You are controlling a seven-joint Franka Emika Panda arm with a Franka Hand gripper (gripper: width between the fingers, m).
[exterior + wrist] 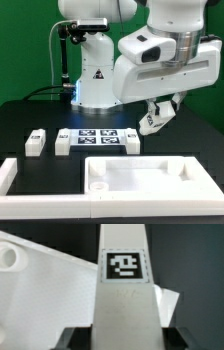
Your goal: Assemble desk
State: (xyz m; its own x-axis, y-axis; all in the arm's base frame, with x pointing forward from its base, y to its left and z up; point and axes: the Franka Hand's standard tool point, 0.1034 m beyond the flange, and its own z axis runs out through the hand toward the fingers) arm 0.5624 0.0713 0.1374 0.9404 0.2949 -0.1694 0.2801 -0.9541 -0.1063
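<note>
While the arm (160,50) fills the upper right of the frame, the desk's tabletop (150,178) lies rim-up at lower centre, with no leg fitted yet. The gripper (158,118) hangs near its far rim, clamped on one leg (125,303), tag facing the wrist camera. Step looks like leg fitting. Next move calls for lining the leg over a corner hole (6,258) and lowering it straight. Black table (30,115), green backdrop (25,50), marker board (95,137) mid-frame, spare legs (35,142) left of it.

Arm (160,55) bent forward, gripper (156,121) tilted, clamped on leg (125,308)
</note>
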